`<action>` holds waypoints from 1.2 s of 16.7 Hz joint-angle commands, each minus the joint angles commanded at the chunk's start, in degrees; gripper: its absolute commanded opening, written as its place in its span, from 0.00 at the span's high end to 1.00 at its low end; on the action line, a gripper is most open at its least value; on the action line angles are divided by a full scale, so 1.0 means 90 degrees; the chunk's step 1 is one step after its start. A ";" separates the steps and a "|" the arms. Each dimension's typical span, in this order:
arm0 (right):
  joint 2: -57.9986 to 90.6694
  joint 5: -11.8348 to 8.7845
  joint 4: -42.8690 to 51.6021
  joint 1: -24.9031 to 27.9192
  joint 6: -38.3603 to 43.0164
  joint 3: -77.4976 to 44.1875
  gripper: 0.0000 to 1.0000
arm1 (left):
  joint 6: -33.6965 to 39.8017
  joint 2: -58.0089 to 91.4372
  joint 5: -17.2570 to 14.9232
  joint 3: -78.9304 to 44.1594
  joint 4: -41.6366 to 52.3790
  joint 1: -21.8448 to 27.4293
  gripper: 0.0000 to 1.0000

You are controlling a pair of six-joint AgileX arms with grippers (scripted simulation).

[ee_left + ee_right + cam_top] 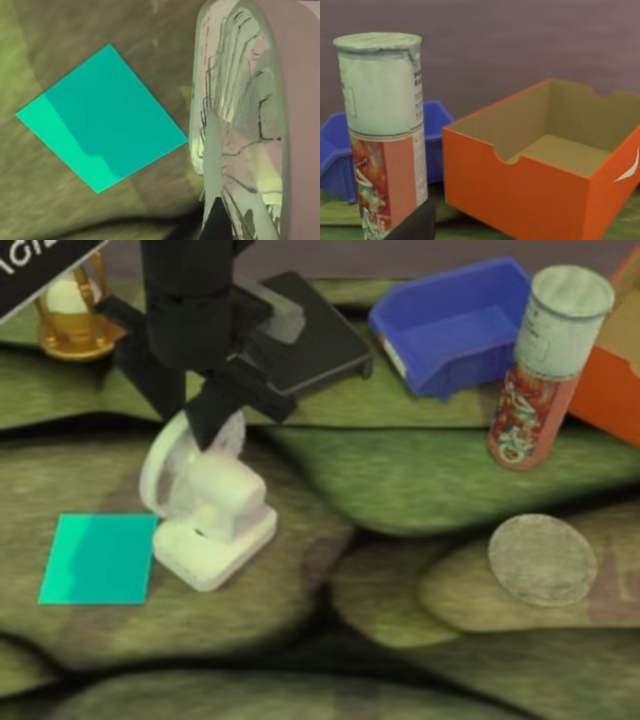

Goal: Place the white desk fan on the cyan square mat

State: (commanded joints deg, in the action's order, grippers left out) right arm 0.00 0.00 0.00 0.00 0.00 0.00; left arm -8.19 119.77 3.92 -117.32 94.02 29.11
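The white desk fan (212, 512) stands left of centre, its rounded square base just right of the cyan square mat (98, 559) and touching its edge at most. My left gripper (214, 423) comes down from above and is shut on the fan's round grilled head. In the left wrist view the grille (240, 125) fills the right side, one dark fingertip (214, 223) lies against it, and the cyan mat (102, 117) lies bare beyond it. My right arm is outside the top view; only a dark finger (415, 225) of it shows in its own wrist view.
Along the back stand a golden hourglass (68, 312), a black tray (315, 335), a blue bin (455, 320), a tall printed can (545, 365) and an orange box (615, 365). A grey round disc (542, 560) lies at the right.
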 joint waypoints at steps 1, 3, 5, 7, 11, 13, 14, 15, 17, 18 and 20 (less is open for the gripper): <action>0.0000 0.0000 0.0000 0.0000 0.0000 0.0000 0.00 | 0.0667 -0.0145 0.0050 0.0180 -0.0002 -0.0111 1.00; 0.0000 0.0000 0.0000 0.0000 0.0000 0.0000 0.00 | 0.2157 -0.0479 0.0122 0.0561 -0.0068 -0.0352 1.00; 0.0000 0.0000 0.0000 0.0000 0.0000 0.0000 0.00 | 0.3802 -0.0845 0.0151 0.0958 -0.0208 -0.0608 1.00; 0.0000 0.0000 0.0000 0.0000 0.0000 0.0000 0.00 | 0.5515 -0.1214 0.0139 0.1359 -0.0400 -0.0865 1.00; 0.0000 0.0000 0.0000 0.0000 0.0000 0.0000 0.00 | 0.8663 -0.1888 0.0010 0.2195 -0.0879 -0.1367 1.00; 0.0000 0.0000 0.0000 0.0000 0.0000 0.0000 0.00 | 0.9914 -0.2161 -0.0096 0.2610 -0.1136 -0.1592 1.00; 0.0000 0.0000 0.0000 0.0000 0.0000 0.0000 0.00 | 1.0439 -0.2277 -0.0152 0.2809 -0.1260 -0.1694 1.00; 0.0000 0.0000 0.0000 0.0000 0.0000 0.0000 0.00 | 1.0897 -0.2378 -0.0207 0.2995 -0.1376 -0.1789 1.00; 0.0000 0.0000 0.0000 0.0000 0.0000 0.0000 0.00 | 1.1612 -0.2520 -0.0310 0.3306 -0.1565 -0.1945 1.00; 0.0000 0.0000 0.0000 0.0000 0.0000 0.0000 0.00 | 1.1868 -0.2562 -0.0353 0.3421 -0.1634 -0.2004 1.00; 0.0000 0.0000 0.0000 0.0000 0.0000 0.0000 0.00 | 1.2177 -0.2603 -0.0412 0.3564 -0.1718 -0.2077 1.00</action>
State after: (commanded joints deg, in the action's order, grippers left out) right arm 0.00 0.00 0.00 0.00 0.00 0.00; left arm 101.40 96.34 0.22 -85.24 78.56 10.42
